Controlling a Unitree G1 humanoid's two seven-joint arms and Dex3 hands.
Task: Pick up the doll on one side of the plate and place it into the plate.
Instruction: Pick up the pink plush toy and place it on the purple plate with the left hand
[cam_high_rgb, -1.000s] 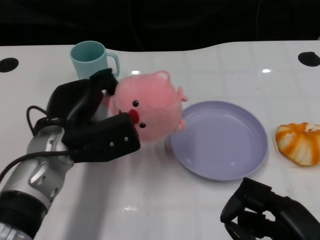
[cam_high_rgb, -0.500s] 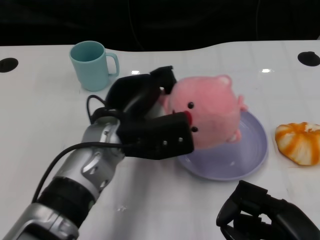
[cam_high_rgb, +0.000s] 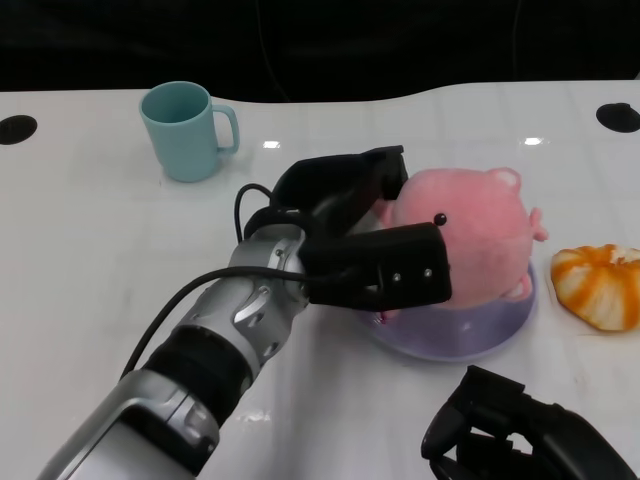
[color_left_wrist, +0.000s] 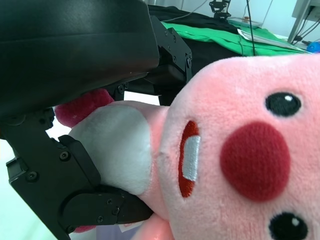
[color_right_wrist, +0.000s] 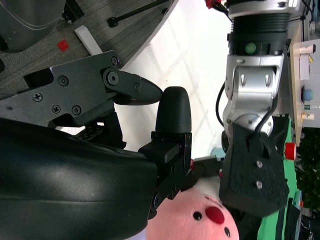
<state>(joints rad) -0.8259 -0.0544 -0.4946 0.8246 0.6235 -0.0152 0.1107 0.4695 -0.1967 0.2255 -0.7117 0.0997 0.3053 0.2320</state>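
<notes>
The left robot hand (cam_high_rgb: 365, 235) has carried the pink doll (cam_high_rgb: 470, 245) further right since half a second ago; the doll now sits over the lavender plate (cam_high_rgb: 450, 335), clasped between the fingers. The right robot hand (cam_high_rgb: 510, 435) hovers above the white surface (cam_high_rgb: 90, 250), fingers curled in on nothing.

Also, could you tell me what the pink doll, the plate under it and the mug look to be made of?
The doll is soft plush: fuzzy pink pile, with a white fabric patch in the left wrist view. The plate looks like smooth lavender plastic or melamine with a faint sheen; glazed ceramic is possible. The mug is pale teal, matte and smooth, likely plastic or ceramic.
</notes>
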